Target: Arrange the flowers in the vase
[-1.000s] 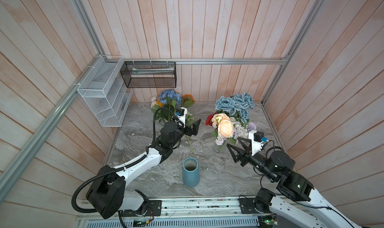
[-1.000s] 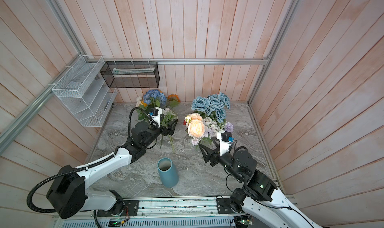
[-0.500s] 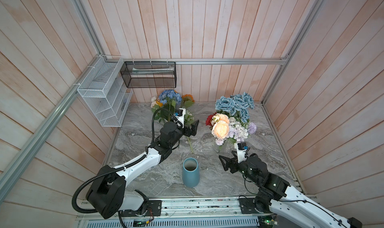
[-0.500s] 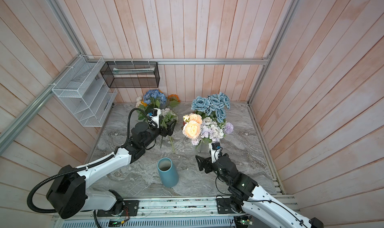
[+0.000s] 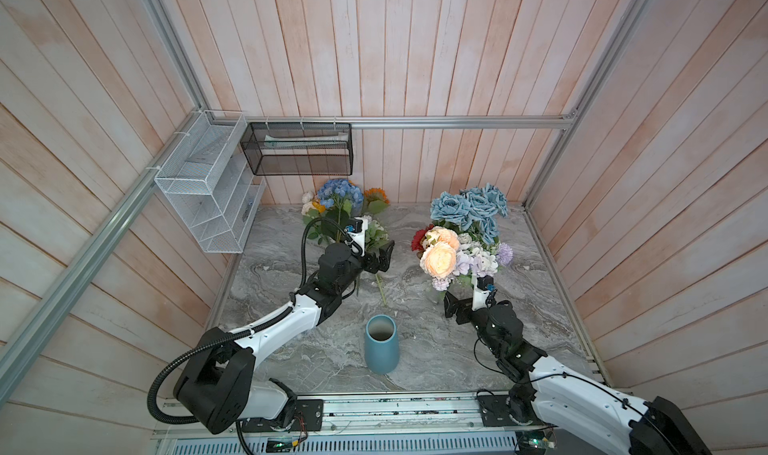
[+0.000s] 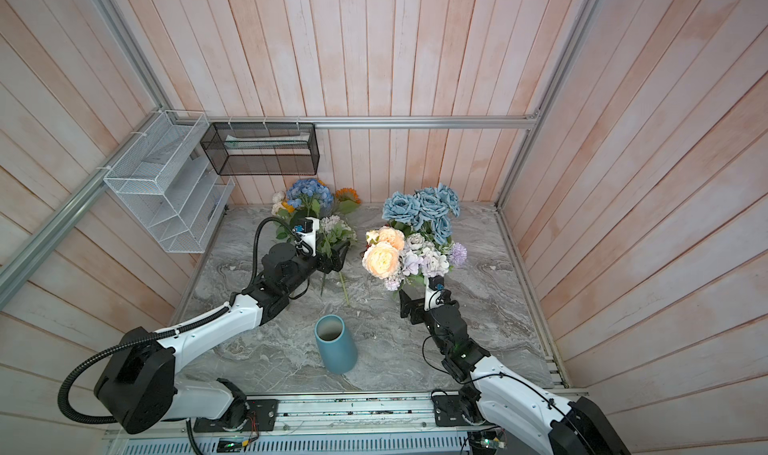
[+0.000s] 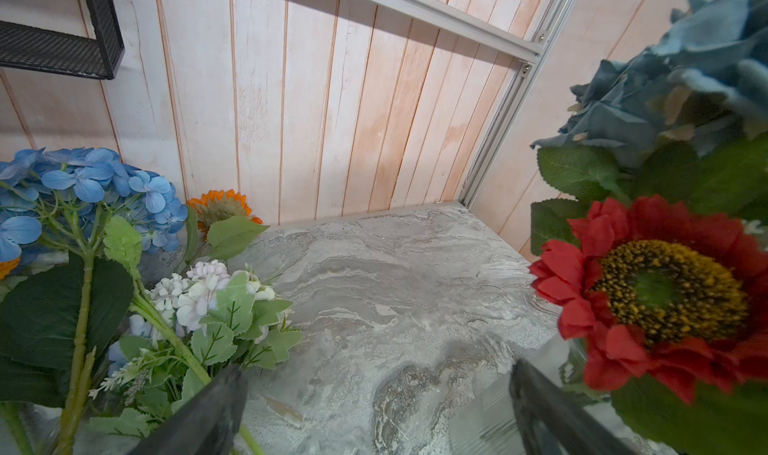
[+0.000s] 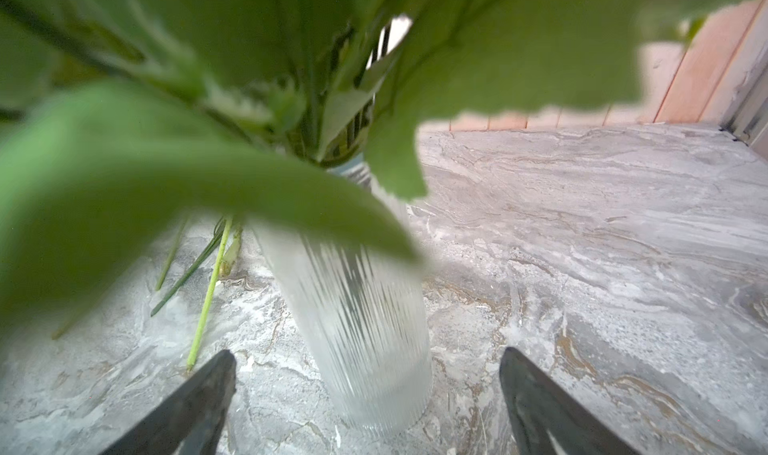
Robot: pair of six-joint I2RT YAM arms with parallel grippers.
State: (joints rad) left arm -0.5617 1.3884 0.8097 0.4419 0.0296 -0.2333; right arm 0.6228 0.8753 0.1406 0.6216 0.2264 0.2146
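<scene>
An empty blue vase stands front centre. Loose flowers lie at the back left: blue hydrangea, orange sunflower and a white spray. My left gripper hovers open beside their stems, nothing between its jaws. A clear ribbed glass vase holds peach roses, dusty-blue roses, lilac blooms and a red bloom. My right gripper sits low in front of its base, open, jaws apart from the glass.
A white wire rack hangs on the left wall and a black mesh basket on the back wall. Bare green stems lie on the marble between the two flower groups. Metal frame posts edge the table.
My right arm has dropped lower and settled by the glass vase's base, its jaws spreading wider. The bouquet shifted slightly left. The left arm has sunk slightly.
</scene>
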